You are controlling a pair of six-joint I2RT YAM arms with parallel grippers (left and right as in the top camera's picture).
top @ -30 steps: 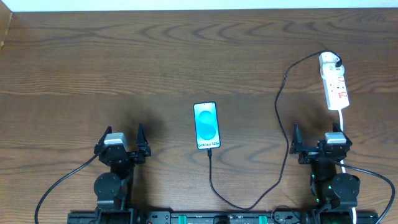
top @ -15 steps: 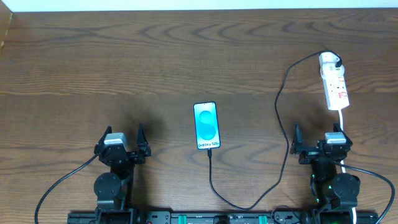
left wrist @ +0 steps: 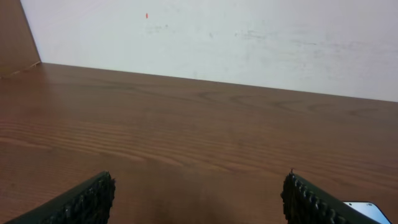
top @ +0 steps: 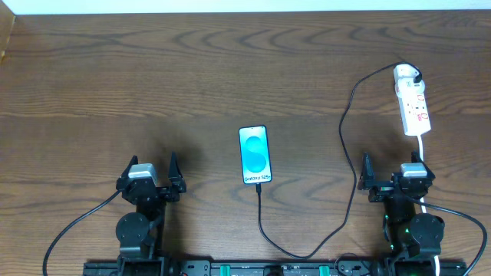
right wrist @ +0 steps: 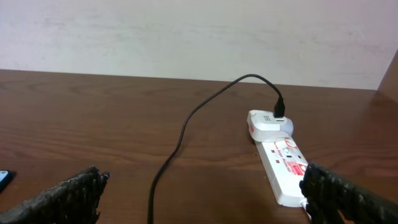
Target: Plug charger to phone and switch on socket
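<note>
Left pincer (top: 151, 170) and right pincer (top: 391, 172) are resting spread, empty; phone (top: 254, 156) is lying between them, charger (top: 347, 115) seemingly entering its near end; socket (top: 412, 103), ahead of the right pincer, is probably awaiting switching

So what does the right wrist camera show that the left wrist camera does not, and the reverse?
Only the right wrist view: the white power strip and the black cable plugged in at its far end. Both wrist views: a corner of the phone, bottom right in the left view and at the right view's left edge. Both: the wooden table, the pale wall behind it, and an open hand: the left hand in one, the right hand in the other.
</note>
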